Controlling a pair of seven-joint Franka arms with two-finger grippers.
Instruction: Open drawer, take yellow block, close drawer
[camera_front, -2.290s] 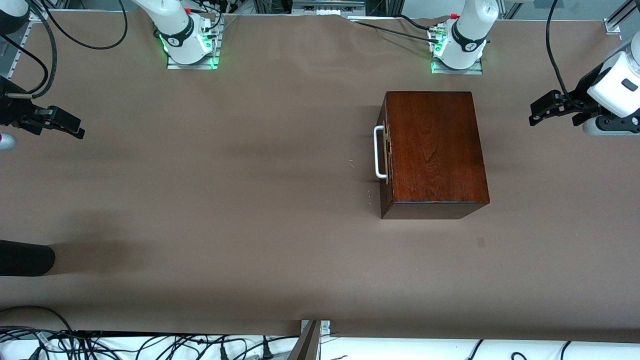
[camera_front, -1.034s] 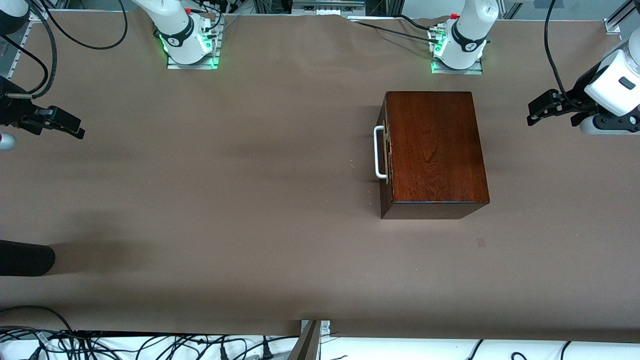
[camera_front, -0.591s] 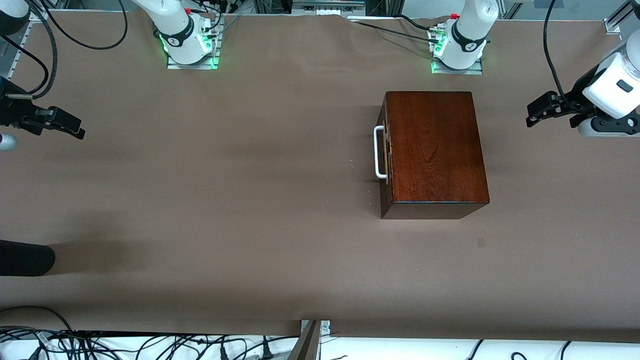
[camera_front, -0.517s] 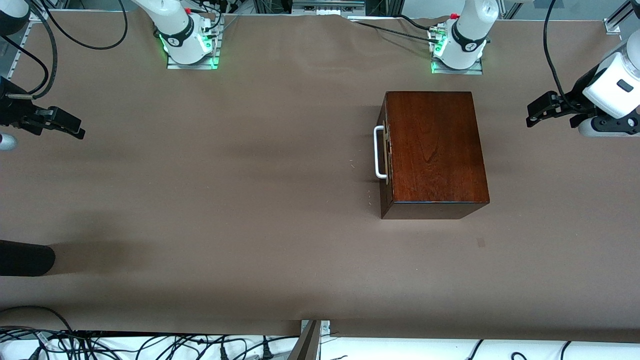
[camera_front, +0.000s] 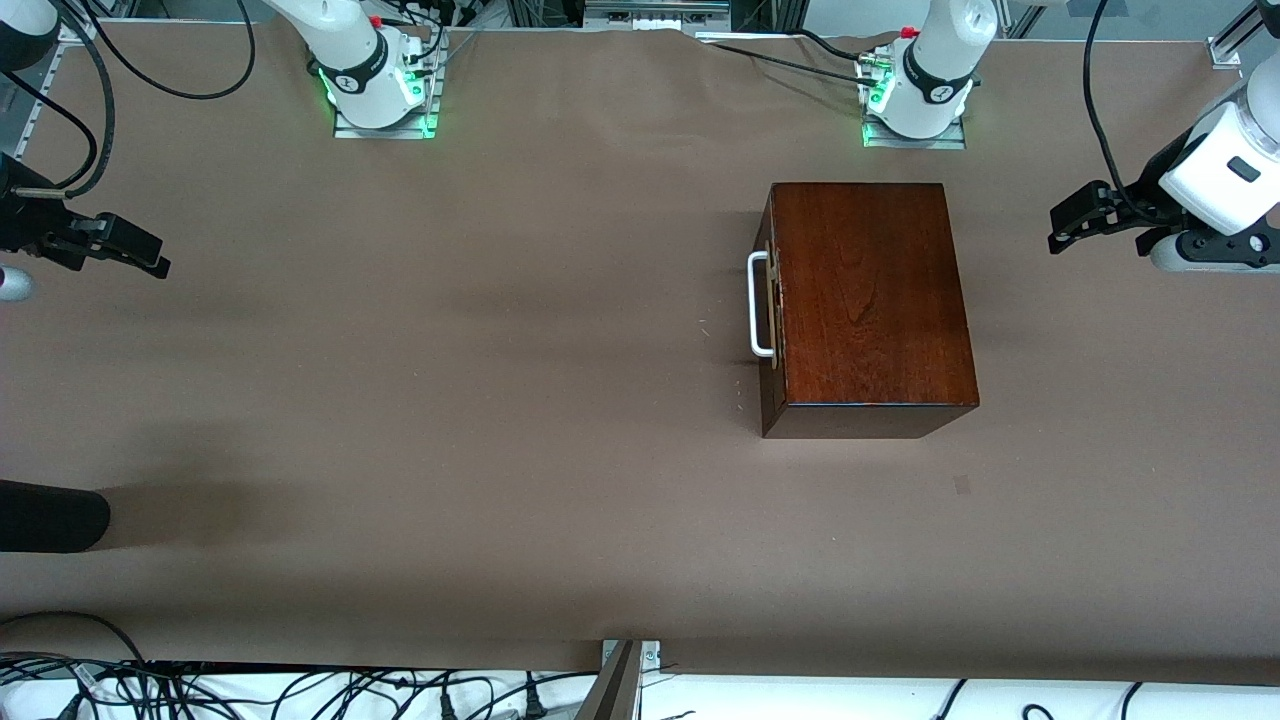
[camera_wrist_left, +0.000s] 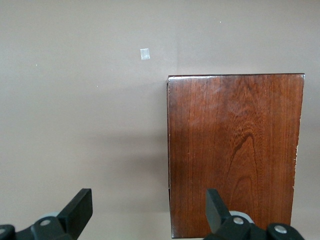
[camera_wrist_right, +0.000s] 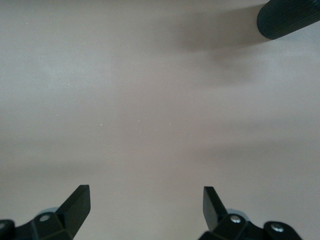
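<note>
While one drawer (camera_front: 768, 305) sits shut, left gripper (camera_front: 1062, 225) and right gripper (camera_front: 150, 255) hang spread.

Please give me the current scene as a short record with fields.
drawer: shut in the wooden box; white handle faces the right arm's end
yellow block: not visible
left gripper: open, empty, above the table at the left arm's end
right gripper: open, empty, above the table's other end
task stage: drawer not yet opened
</note>
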